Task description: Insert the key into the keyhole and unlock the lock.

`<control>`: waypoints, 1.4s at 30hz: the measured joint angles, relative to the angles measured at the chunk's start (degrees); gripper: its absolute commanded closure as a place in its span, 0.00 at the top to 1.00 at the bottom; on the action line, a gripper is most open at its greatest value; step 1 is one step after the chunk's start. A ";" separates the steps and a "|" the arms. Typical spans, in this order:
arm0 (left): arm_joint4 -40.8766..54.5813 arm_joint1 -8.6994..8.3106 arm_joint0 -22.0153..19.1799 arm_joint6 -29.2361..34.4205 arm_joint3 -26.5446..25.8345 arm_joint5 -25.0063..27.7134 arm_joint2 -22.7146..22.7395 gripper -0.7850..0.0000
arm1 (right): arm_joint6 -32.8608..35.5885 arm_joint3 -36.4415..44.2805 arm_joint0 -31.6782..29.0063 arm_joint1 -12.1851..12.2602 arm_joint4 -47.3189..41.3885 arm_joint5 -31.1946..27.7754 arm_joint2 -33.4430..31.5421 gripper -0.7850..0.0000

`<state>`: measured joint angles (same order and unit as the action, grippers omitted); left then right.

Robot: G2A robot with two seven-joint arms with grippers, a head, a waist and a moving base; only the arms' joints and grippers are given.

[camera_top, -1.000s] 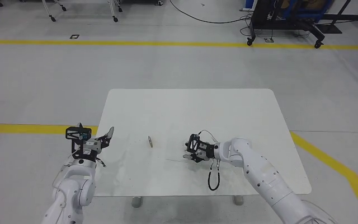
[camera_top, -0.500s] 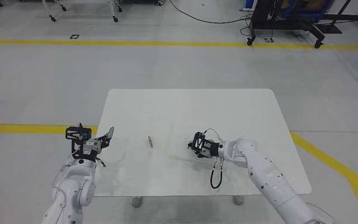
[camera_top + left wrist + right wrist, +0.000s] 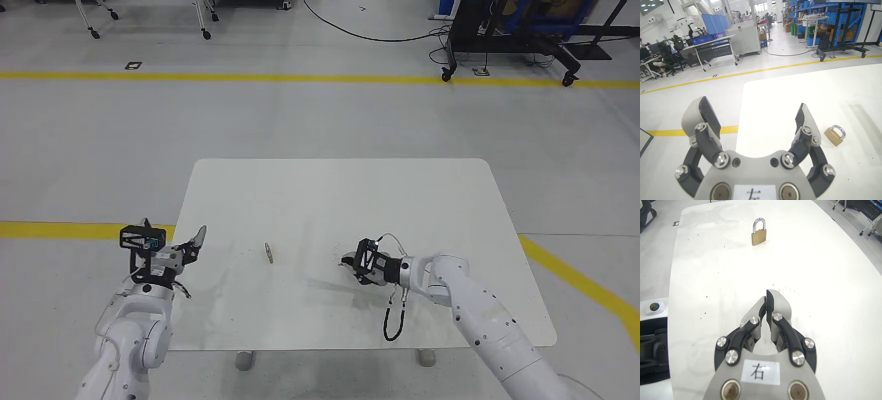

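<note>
Left arm: forearm comes up from the near-left corner, wrist level. Left gripper [image 3: 192,243] sits at the left edge of the table [image 3: 400,190]. In its wrist cam the left gripper [image 3: 753,106] is spread wide with nothing between the ribbed pads [image 3: 709,115]. One finger hangs over the floor, the other over the table [image 3: 810,91].

Right arm: reaches in from the near-right side, elbow bent, forearm low over the top. Right gripper [image 3: 348,264] points across the table toward the left arm. In its wrist cam the right gripper [image 3: 767,296] is clenched, pads [image 3: 770,306] pressed together at the tips. I can't tell if anything is pinched between them. It's low over the table [image 3: 810,256]; I can't tell whether it touches.

Lock [image 3: 268,252]: brass padlock with a steel shackle, on the table roughly midway between the two grippers and touching neither.
- From the right jaws: lock [image 3: 758,236] is almost dead ahead of the closed tips, well apart, shackle end pointing up.
- From the left jaws: lock [image 3: 834,134] is outside the gap, just past the outer side of the finger that's over the table.

Shackle looks seated in the body from both wrist cams.
</note>
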<state>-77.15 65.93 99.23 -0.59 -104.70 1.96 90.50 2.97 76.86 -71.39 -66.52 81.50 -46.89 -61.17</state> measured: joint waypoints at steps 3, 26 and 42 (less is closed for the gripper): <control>-0.92 0.08 -1.29 0.96 -2.50 3.87 -2.83 1.00 | -2.30 0.42 0.53 0.05 1.00 -1.02 0.54 0.00; -16.87 6.66 -39.06 25.52 21.66 11.46 -40.24 1.00 | -27.45 -9.19 4.49 -0.03 15.37 4.12 6.45 0.00; -22.22 9.27 -42.77 25.37 34.24 7.79 -45.09 1.00 | -33.23 -13.35 5.54 0.22 13.98 6.65 5.88 0.00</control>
<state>-99.38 75.20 56.46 24.78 -70.45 9.75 45.41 -30.26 63.51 -65.85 -66.30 95.47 -40.24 -55.29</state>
